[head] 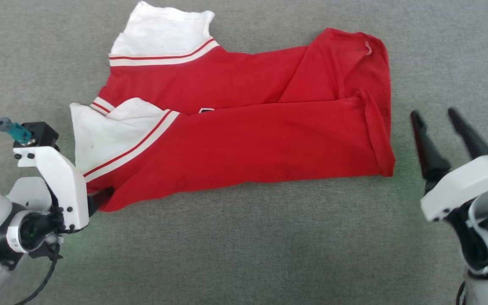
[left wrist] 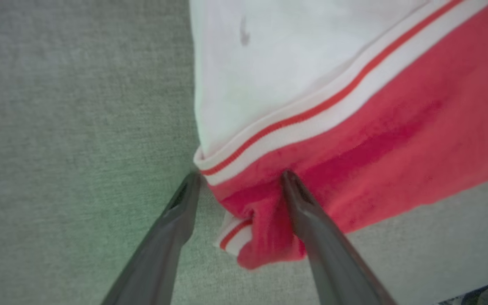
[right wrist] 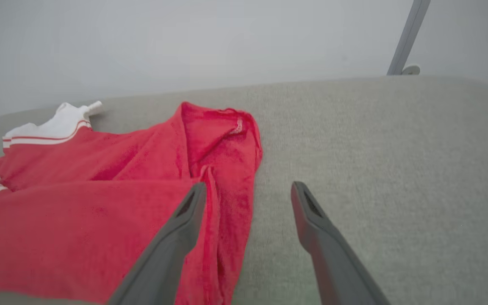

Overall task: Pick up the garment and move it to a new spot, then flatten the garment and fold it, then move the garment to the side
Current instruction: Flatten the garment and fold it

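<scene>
Toward left of counter (head: 244, 254): left claw (left wrist: 240, 174) released, fingers straddling near-left corner of garment (head: 244, 140); right claw (head: 433, 112) released over bare counter just beside garment's right edge.

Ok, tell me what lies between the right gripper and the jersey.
Nothing but a strip of bare grey fabric surface: in the head view the right gripper, fingers apart, stands just off the red jersey's hemmed edge.

One garment (head: 244, 140), four fingers (right wrist: 314, 220)

garment (head: 244, 140) lies on table (head: 244, 254) between left gripper (left wrist: 242, 174) and right gripper (head: 433, 112).
</scene>
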Available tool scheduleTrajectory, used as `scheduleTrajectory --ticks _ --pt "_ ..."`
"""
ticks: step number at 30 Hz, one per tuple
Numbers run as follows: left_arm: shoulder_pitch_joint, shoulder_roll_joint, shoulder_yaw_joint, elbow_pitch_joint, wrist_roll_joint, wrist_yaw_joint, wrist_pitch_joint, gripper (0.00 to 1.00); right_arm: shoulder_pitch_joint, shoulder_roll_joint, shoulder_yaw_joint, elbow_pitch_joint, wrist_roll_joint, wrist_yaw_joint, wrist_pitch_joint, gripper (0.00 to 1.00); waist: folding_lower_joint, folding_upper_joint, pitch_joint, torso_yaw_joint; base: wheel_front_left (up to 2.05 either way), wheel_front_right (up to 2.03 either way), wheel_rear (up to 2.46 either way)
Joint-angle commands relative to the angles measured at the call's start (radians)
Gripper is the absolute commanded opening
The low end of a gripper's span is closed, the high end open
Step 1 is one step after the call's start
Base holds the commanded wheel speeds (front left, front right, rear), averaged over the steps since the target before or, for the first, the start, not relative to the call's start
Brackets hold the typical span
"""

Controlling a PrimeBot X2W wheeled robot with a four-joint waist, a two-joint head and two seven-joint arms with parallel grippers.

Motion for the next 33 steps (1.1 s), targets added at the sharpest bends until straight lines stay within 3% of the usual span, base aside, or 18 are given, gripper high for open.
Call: scheduleTrajectory --ticks 1,3,4,5,12,19,25,26,27,28,33 --pt "0.018 -0.020 -0.006 0.033 -0.007 -0.004 0.004 1.00 0.023 0.006 0.013 0.004 0.012 0.000 0.023 1.00 0.0001 -0.0001 0.009 -0.012 0.00 0.00 0.00" --pt "0.019 -0.036 -0.011 0.069 -0.016 -0.014 0.011 1.00 0.039 0.007 0.021 0.011 0.020 0.000 0.065 1.00 0.0001 -0.0001 0.014 -0.020 0.00 0.00 0.00" --pt "0.018 -0.040 -0.020 0.084 -0.013 -0.024 0.016 0.41 0.044 0.010 0.024 0.017 0.027 0.000 0.092 1.00 0.0001 -0.0001 0.018 -0.024 0.00 0.00 0.00" --pt "0.016 -0.046 -0.022 0.099 -0.017 -0.031 0.018 0.00 0.049 0.012 0.022 0.024 0.030 0.000 0.120 1.00 0.0001 -0.0001 0.020 -0.027 0.00 0.00 0.00" --pt "-0.006 -0.088 -0.030 0.132 -0.011 -0.069 0.017 0.00 0.009 0.027 0.007 0.052 0.035 0.000 0.309 1.00 0.0001 -0.0001 0.033 -0.020 0.00 0.00 0.00" --pt "-0.031 -0.121 -0.037 0.132 0.000 -0.078 0.013 0.00 -0.049 0.030 0.037 0.081 0.009 0.000 0.440 1.00 0.0001 -0.0001 0.045 0.007 0.00 0.00 0.00" --pt "-0.049 -0.150 -0.044 0.139 0.012 -0.088 0.006 0.00 -0.083 0.033 0.065 0.175 -0.026 0.000 0.572 1.00 0.0001 -0.0001 0.053 0.030 0.00 0.00 0.00" --pt "-0.051 -0.155 -0.045 0.140 0.014 -0.091 0.005 0.00 -0.086 0.034 0.076 0.191 -0.022 0.000 0.592 0.75 0.0001 -0.0001 0.054 0.034 0.00 0.00 0.00" --pt "-0.053 -0.160 -0.045 0.142 0.015 -0.092 0.003 0.00 -0.089 0.030 0.092 0.204 -0.020 0.000 0.609 0.42 0.0001 -0.0001 0.054 0.036 0.00 0.00 0.00" --pt "-0.055 -0.164 -0.046 0.143 0.017 -0.095 0.001 0.00 -0.092 0.022 0.103 0.210 -0.025 0.000 0.618 0.00 0.0001 -0.0001 0.055 0.039 0.00 0.00 0.00" --pt "-0.052 -0.154 -0.038 0.150 0.012 -0.100 -0.004 0.00 -0.107 -0.021 0.099 0.194 -0.005 0.000 0.645 0.00 0.0001 -0.0001 0.050 0.047 0.00 0.00 0.00"
